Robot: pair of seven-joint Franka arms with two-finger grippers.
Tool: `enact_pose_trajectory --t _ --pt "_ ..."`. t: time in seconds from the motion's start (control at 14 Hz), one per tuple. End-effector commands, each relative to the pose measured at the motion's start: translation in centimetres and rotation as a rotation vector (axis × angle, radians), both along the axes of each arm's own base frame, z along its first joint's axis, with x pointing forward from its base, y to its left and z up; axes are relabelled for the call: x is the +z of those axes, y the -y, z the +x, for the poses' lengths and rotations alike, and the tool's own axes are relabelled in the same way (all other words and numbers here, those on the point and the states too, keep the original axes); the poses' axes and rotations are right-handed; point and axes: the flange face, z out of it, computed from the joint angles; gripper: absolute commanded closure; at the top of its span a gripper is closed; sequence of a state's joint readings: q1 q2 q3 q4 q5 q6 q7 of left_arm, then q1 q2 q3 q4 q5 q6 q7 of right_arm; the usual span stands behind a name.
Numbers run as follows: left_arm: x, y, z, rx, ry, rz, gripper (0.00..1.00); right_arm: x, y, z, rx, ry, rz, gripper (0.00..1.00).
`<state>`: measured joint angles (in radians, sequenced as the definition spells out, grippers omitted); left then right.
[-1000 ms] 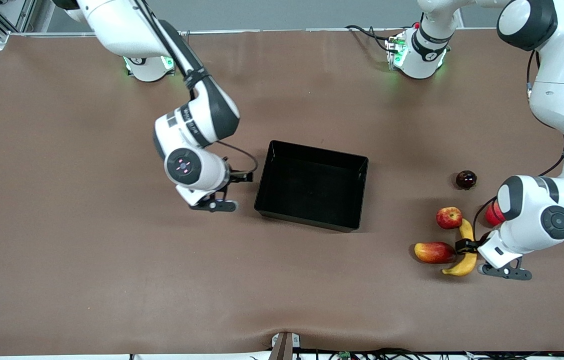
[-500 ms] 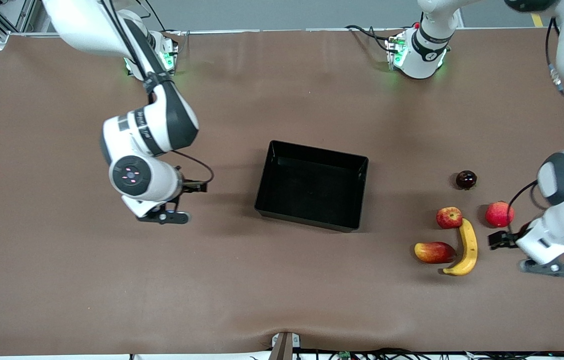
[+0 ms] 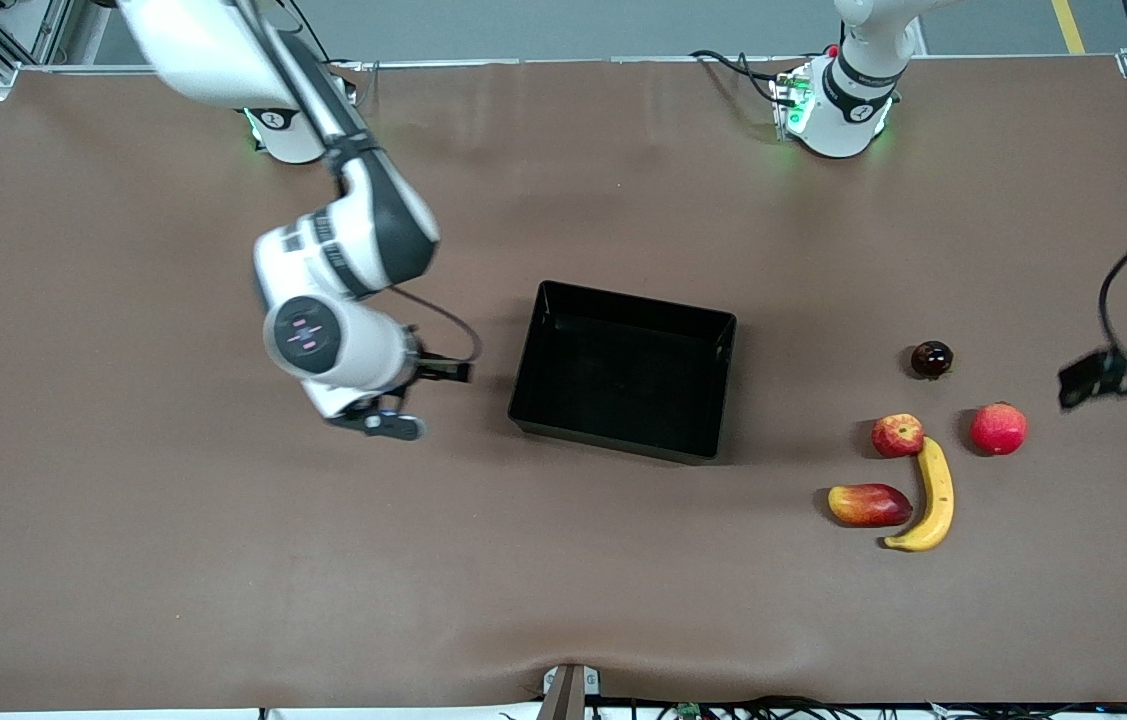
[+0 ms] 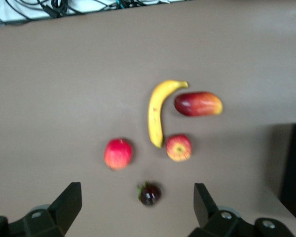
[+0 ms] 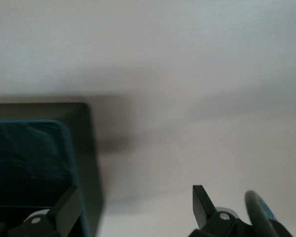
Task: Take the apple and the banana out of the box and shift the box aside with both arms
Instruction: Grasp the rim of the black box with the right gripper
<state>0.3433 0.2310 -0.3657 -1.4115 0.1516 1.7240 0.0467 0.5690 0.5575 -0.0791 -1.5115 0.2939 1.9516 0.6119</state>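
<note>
Surface: brown table (image 3: 123, 560) under both arms, cables along its edge nearest the front camera.
Left fingers: spread wide apart (image 4: 69, 200), nothing between them.
Left gripper: (image 4: 137, 205) up in the air over the table's left-arm end, above the dark fruit; in the front view only its blurred black tip shows at the frame edge (image 3: 1103, 375).
Right fingers: also spread wide (image 5: 203, 200), holding nothing.
Right gripper: (image 5: 135, 205) over the box's end wall toward the right arm's end of the table and the bare table beside it.
Box: black tray (image 3: 713, 330) mid-table, nothing visible in it, well apart from the fruits.
Banana: (image 3: 933, 495) lies flat toward the left arm's end, curved, just beside the mango.
Apple: small, red with yellowish streaks (image 3: 897, 435), at the banana's end farther from the front camera.
Mango: oblong, red-yellow (image 3: 868, 504), on the box's side of the banana.
Round red fruit: (image 3: 998, 428) near the apple, nearer the left arm's end.
Dark fruit: small, glossy, dark red (image 3: 931, 359), farthest of the group from the front camera.
</note>
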Motion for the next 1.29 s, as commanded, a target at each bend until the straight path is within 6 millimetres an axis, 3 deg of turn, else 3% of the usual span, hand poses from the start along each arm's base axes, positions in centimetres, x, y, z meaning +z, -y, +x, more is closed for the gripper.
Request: enact_pose_trajectory --t 0.0,0.36,0.43,0.5,0.57,0.64,0.79,1.0,1.07,1.21 --pt "3.7 0.6 -3.0 0.016 0.009 -0.003 0.0 -2.6 -2.4 0.1 -0.074 0.01 0.078 0.0" --pt "7.1 0.6 -5.2 0.017 0.02 0.018 0.0 -6.1 -6.6 -1.4 -0.117 0.076 0.076 0.0" --pt "8.5 1.3 -6.4 0.018 0.039 0.027 0.0 -7.0 -6.6 -1.7 -0.108 0.074 0.06 0.17" --pt "8.8 2.0 -7.0 0.015 0.038 0.026 0.0 -7.3 -6.5 -1.8 -0.098 0.076 0.046 0.5" --pt "8.9 2.8 -7.3 0.012 0.026 0.027 0.0 -7.7 -6.2 -1.9 -0.094 0.069 0.037 0.75" --pt "9.2 3.1 -7.9 0.017 0.007 0.015 0.0 -8.0 -5.9 -2.0 -0.084 0.064 0.029 0.91" --pt "9.8 3.9 -9.2 0.034 -0.012 -0.038 0.0 -8.1 -5.5 -2.0 -0.032 0.096 -0.027 1.0" --pt "9.9 6.3 -9.8 0.102 -0.013 -0.052 0.0 -7.3 -4.8 -1.5 -0.048 0.092 -0.034 1.0" --pt "9.8 6.7 -9.8 0.095 -0.013 -0.04 0.0 -6.5 -4.7 -1.4 -0.051 0.083 -0.037 1.0" --pt "9.4 6.5 -9.5 0.096 -0.022 -0.052 0.0 -4.0 -2.5 0.0 -0.065 0.061 -0.037 1.0"
